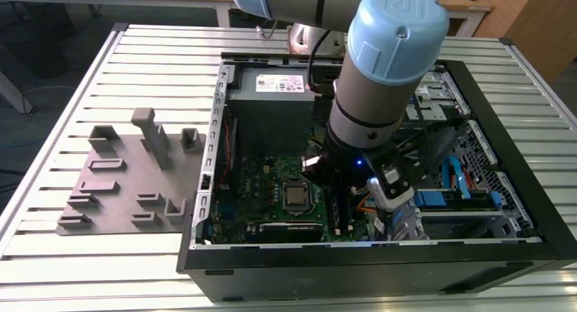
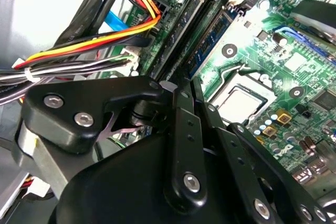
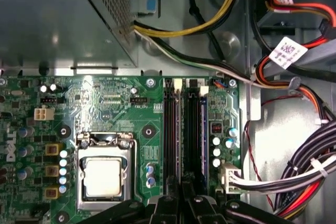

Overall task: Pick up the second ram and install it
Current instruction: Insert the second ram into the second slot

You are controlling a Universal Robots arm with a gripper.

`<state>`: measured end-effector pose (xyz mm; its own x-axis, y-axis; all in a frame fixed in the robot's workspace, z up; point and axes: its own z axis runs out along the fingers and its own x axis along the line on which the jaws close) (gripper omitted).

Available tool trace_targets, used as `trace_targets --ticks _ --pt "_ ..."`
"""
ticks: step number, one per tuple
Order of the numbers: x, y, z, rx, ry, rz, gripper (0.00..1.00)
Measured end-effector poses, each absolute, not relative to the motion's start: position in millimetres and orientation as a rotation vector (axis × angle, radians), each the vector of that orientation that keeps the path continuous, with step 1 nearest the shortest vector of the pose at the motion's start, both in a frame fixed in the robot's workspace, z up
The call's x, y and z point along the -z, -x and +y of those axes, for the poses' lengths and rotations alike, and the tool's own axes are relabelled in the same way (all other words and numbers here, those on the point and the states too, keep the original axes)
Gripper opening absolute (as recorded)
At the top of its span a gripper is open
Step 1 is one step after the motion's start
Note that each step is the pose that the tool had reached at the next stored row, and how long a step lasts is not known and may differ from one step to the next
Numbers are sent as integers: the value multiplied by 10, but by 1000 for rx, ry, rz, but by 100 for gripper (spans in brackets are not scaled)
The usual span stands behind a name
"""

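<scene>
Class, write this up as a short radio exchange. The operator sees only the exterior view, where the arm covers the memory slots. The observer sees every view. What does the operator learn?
Operator: The arm blocks the slots. Is any memory stick seated?
Observer: Yes. In the second wrist view, one memory stick with a blue label stands in a slot.
Operator: Where is the hand relative to the slots?
Observer: In the first wrist view, the hand is at one end of the slots, with the processor just beside them.
</scene>
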<state>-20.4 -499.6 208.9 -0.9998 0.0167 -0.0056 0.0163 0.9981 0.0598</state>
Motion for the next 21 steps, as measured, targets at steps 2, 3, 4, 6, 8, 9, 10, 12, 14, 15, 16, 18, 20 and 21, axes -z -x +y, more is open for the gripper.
trace_targets --ticks 2,3,4,6,8,9,10,12,14,15,16,18,20,21 --pt "-2088 204 -4996 -93 -26 3134 11" --pt "-2088 204 -4996 -93 -26 3134 11" --pt "-2087 204 -4996 -93 -26 3134 11" --pt "-2087 204 -4996 -93 -26 3134 12" --pt "-2087 204 -4996 -93 -26 3134 18" --pt "-2087 204 -4996 -93 -26 3134 18" --pt "-2087 204 -4996 -93 -26 3134 18" --pt "-2103 204 -4996 -93 -26 3134 18" --pt "-2169 204 -4996 -93 -26 3134 18" --pt "-2215 204 -4996 -93 -26 3134 18" --pt "-2259 204 -4996 -93 -26 3134 18" --pt "-2349 204 -4992 -92 -26 3134 18" --pt "-2420 204 -4986 -92 -26 3134 10" --pt "-2455 204 -4983 -91 -26 3134 10"
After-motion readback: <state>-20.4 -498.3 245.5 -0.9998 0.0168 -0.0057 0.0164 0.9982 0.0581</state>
